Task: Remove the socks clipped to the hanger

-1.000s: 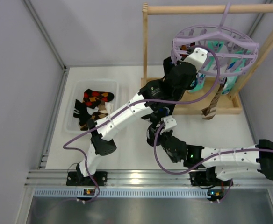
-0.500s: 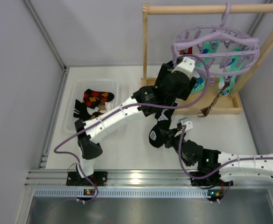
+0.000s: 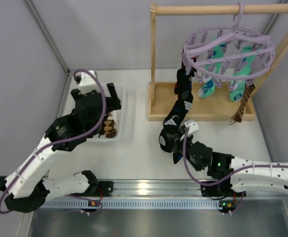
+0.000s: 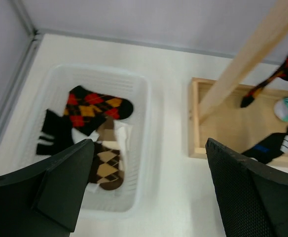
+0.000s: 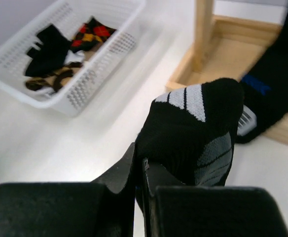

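Observation:
The lilac hanger point(image 3: 228, 47) hangs from the wooden rail. Turquoise socks point(image 3: 207, 89) and a dark diamond-patterned sock point(image 3: 242, 104) dangle from its pegs. A black sock point(image 3: 179, 103) hangs from a peg at the ring's left side, and my right gripper point(image 3: 175, 142) holds another one. In the right wrist view that gripper point(image 5: 143, 159) is shut on the second black sock's point(image 5: 198, 123) toe end. My left gripper point(image 3: 109, 101) hovers over the white basket point(image 3: 122, 116). Its jaws point(image 4: 149, 148) stand wide open and hold nothing.
The basket point(image 4: 145, 123) holds a black sock with orange-red diamonds point(image 4: 92, 106), a brown argyle one point(image 4: 104, 168) and a black one point(image 4: 55, 133). The wooden frame's post point(image 3: 153, 59) and base tray point(image 3: 203, 117) stand right of it. Grey walls close in left and behind.
My left arm swung from the hanger back left to above the basket, and its jaws opened wide. The right gripper stayed shut on its black sock at about the same spot.

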Controlling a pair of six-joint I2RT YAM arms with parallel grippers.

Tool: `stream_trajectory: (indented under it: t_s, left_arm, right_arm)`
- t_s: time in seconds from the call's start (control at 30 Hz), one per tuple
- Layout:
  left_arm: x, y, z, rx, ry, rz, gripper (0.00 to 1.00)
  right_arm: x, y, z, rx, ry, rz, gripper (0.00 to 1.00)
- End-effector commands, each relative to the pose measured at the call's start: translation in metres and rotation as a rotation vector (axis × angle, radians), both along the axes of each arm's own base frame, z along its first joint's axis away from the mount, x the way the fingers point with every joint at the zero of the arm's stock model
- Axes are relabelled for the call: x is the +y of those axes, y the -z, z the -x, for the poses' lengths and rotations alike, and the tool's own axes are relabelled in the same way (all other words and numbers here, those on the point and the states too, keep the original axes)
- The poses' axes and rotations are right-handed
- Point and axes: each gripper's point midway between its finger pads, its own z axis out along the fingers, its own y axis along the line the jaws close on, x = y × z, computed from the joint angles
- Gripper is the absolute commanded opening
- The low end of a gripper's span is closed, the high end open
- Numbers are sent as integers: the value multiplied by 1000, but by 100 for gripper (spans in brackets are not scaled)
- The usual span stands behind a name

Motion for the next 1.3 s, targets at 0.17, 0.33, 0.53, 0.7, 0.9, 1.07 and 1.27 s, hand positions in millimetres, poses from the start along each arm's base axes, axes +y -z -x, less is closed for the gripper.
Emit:
stream_trajectory:
  t_s: [0.17,0.33,0.53,0.7,0.9,1.07,1.27]
  left_arm:
    - [82,28,24,34,-174,-78,98]
    - [120,5,43,-80,-320,44,98]
    - [165,-1,69,-163,-467,113,98]
    - [171,9,72,-160,-492,105,98]
    - [156,22,62,-112,-436,57,98]
    - [132,26,51,-81,-315,44,98]
    - [98,30,41,-71,-126,37,98]
  right_arm:
    - [102,-115,-35,-72,-350,-50,0]
    - [178,-128,-56,-53,-542,-19,0]
    - [260,-145,-77,-70,-714,-23,0]
    - [312,-114,-110,-10,-752,21,2]
    - [298,-130,-137,-15,-648,22,69]
    - [231,-167,-133,-55,-517,15,83]
    - [129,-139,-106,-24,-343,63,85]
